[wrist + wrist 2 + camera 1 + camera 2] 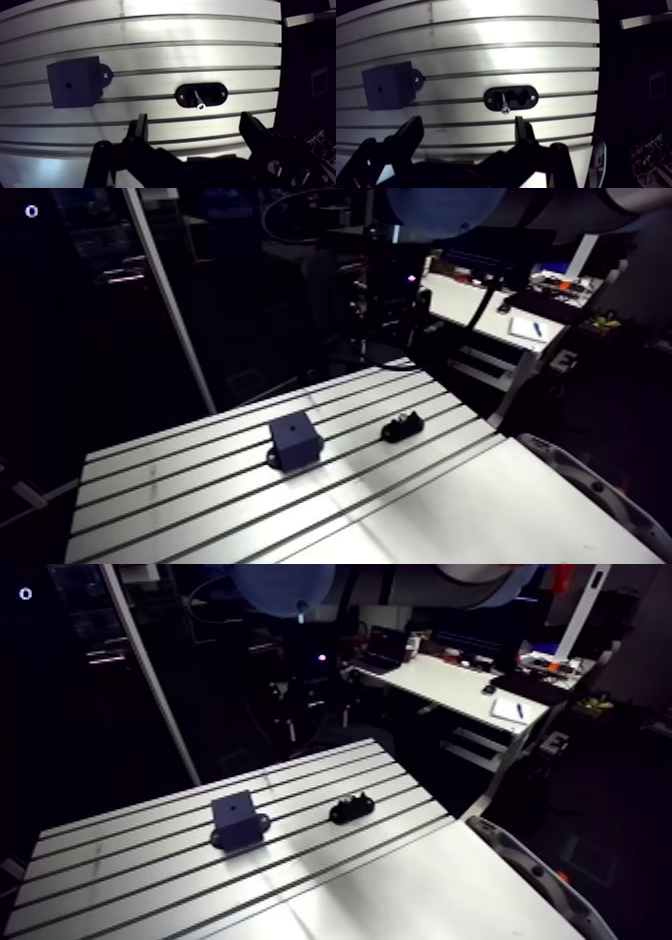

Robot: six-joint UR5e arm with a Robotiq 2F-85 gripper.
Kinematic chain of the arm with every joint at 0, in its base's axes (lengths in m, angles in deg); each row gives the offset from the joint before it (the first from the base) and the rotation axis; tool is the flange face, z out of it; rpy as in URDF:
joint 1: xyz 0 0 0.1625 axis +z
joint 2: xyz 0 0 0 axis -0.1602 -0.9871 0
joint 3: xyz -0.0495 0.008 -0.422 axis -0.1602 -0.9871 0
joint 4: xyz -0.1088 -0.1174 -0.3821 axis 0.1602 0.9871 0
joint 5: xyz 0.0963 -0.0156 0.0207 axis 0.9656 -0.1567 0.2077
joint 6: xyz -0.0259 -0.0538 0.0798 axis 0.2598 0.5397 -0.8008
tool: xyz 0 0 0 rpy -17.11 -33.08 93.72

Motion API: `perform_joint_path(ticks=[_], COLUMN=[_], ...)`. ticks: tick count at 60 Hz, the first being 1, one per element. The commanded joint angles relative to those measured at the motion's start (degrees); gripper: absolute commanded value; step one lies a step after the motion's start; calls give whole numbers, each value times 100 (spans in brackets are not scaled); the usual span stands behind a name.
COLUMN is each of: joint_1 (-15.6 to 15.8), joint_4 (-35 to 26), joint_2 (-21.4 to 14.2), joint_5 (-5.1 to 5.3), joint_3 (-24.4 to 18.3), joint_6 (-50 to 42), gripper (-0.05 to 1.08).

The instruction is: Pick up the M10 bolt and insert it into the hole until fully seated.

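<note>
A dark square block [74,82] with a small hole [68,85] in its top face stands on the slotted aluminium table [180,498]. Some way to one side of it lies a black oval cradle [215,94] with the M10 bolt [197,99] resting in it, its bright end towards the gripper. In the wrist view my gripper [195,122] hovers high above the table and is open; its two dark fingers [140,127] are wide apart with nothing between them. The cradle lies just ahead of the gap. In the arm view the block [295,438] and cradle [402,426] show, and so does the gripper.
The table's slots run lengthwise under both objects. A smooth plate [480,508] covers the table's near part. Past the cradle's side the table ends at an edge [279,75], with dark floor beyond. A curved grey rail [590,483] runs beside the near right corner.
</note>
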Motion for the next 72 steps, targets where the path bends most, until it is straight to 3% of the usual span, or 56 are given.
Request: perform_joint_path(ticks=[1, 24, 30, 34, 46, 64, 72], joint_1=[-151, -347, -407, -511, -561, -570, -570], joint_4=[267, 666, 676, 773, 886, 1041, 1113], joint_2=[84, 338, 457, 522, 613, 735, 805], joint_5=[87, 87, 87, 96, 89, 96, 214], joint_3=[169, 380, 432, 476, 497, 567, 611], joint_6=[205, 268, 445, 497, 517, 587, 587], gripper=[1, 2, 9, 21, 36, 45, 48])
